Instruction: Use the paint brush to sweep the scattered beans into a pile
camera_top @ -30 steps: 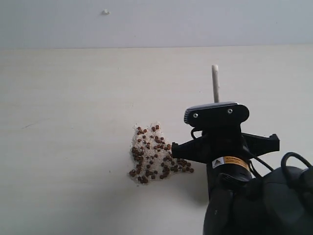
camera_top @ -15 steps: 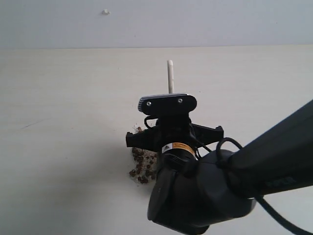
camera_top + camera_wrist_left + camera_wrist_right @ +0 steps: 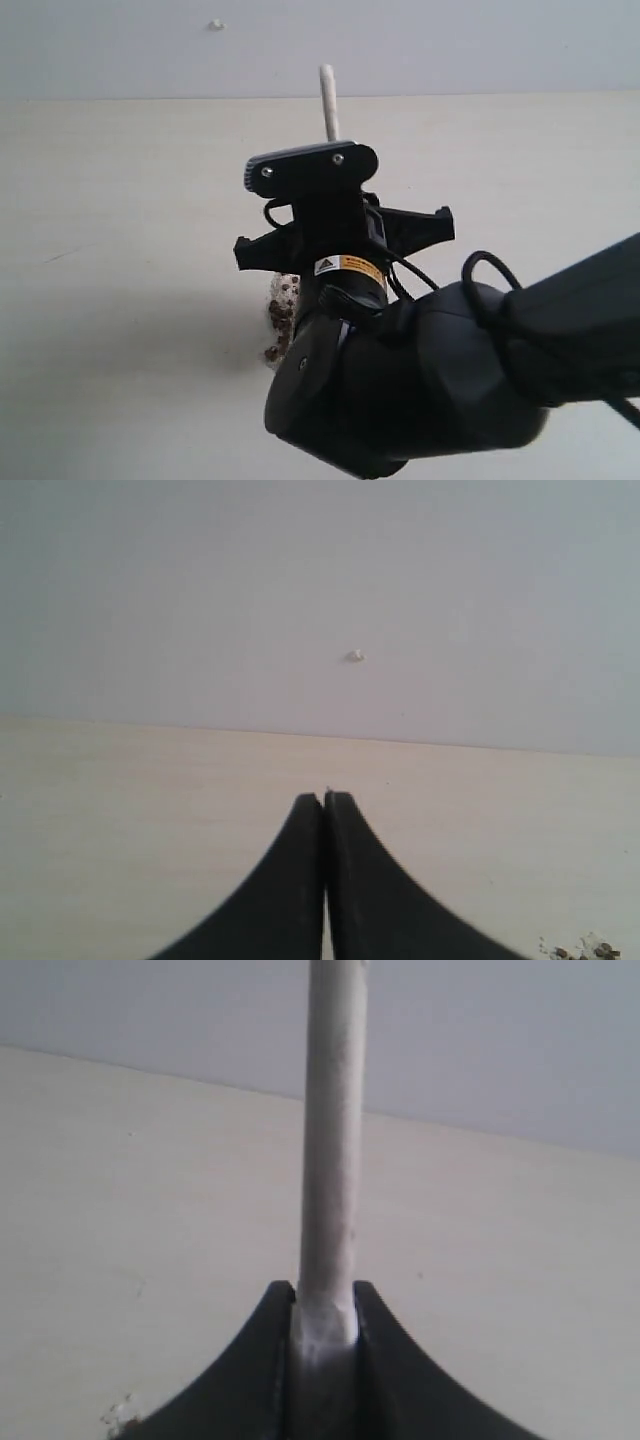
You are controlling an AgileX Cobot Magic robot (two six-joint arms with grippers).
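The paint brush's pale handle [image 3: 326, 100] sticks up above my right arm's wrist [image 3: 340, 260] in the exterior view. Its ferrule and bristles are hidden. My right gripper [image 3: 324, 1290] is shut on that paint brush handle [image 3: 333, 1130]. The arm covers most of the beans [image 3: 280, 315]; only their left fringe shows, reddish-brown pellets among whitish crumbs. A few beans [image 3: 585, 950] also show at the corner of the left wrist view. My left gripper [image 3: 325, 798] is shut on nothing, high over bare table, and does not appear in the exterior view.
The pale wooden table [image 3: 120, 220] runs back to a grey wall [image 3: 450, 45] with a small white mark [image 3: 216, 24]. Some whitish crumbs [image 3: 120, 1415] lie near the right gripper. The bulky right arm [image 3: 450, 380] fills the lower right of the exterior view.
My right arm has carried the brush leftward, from the right edge of the beans to over them. It now hides most of the pile. The handle tip has also moved up in the exterior view.
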